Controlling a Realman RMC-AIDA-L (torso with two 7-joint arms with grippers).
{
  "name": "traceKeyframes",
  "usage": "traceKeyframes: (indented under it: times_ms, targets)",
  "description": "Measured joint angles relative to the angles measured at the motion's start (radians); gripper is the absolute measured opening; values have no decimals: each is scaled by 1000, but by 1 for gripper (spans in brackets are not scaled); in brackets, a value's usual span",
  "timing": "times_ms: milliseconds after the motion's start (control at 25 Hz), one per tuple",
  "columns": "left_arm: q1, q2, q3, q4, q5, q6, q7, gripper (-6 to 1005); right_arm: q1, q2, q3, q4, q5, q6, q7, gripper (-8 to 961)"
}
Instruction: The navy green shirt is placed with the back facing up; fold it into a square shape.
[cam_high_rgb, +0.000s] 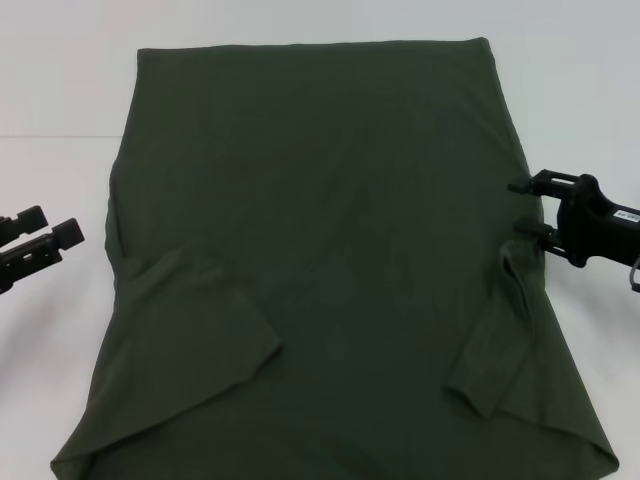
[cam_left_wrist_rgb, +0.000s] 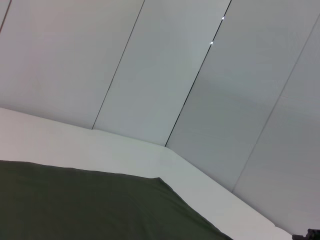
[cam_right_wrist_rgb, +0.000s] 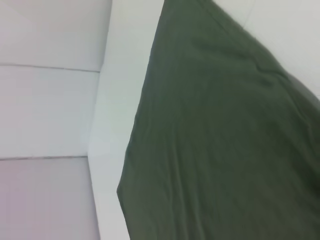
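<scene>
And there is the navy green shirt (cam_high_rgb: 330, 260), spread flat and plain side up across the white worktop (cam_high_rgb: 60, 90), filling the whole stretch between the two pincers. Both short sleeves are turned in over the body: one lies inward of the left pincer and a little nearer the robot, the other runs as a narrow strip just inward of the right pincer, again toward the robot. The straight hem lies at the far end, well beyond both pincers. The right pincer (cam_high_rgb: 522, 207) sits right at the shirt's side edge, its two black fingers parted, one above the other, with nothing between them; whether the tips touch the cloth I cannot tell. The left pincer (cam_high_rgb: 58, 232) is off the fabric, out over bare worktop well clear of the shirt's other side, its fingers apart and empty too. Behind it all stands a pale panelled wall (cam_left_wrist_rgb: 160, 70).
</scene>
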Motion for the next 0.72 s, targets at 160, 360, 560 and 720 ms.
traceKeyframes:
  times_ms: [160,360,560,720]
  targets:
    - [0,-2,0,-1,-5,0,0,832,-13,-27,-2,-14,-1,-87,-83,605]
    - [0,-5,0,-16,-34,1,0,832,-61,-46,43,-27,25,-247,-208,615]
    - [3,-6,0,-49,-59,1,8,831,-123,-47,62,-46,27,-327,-288,666]
    - [5,-11,0,-57,-61,2,18,833,-156,-52,51,-48,-7,-387,-350,832]
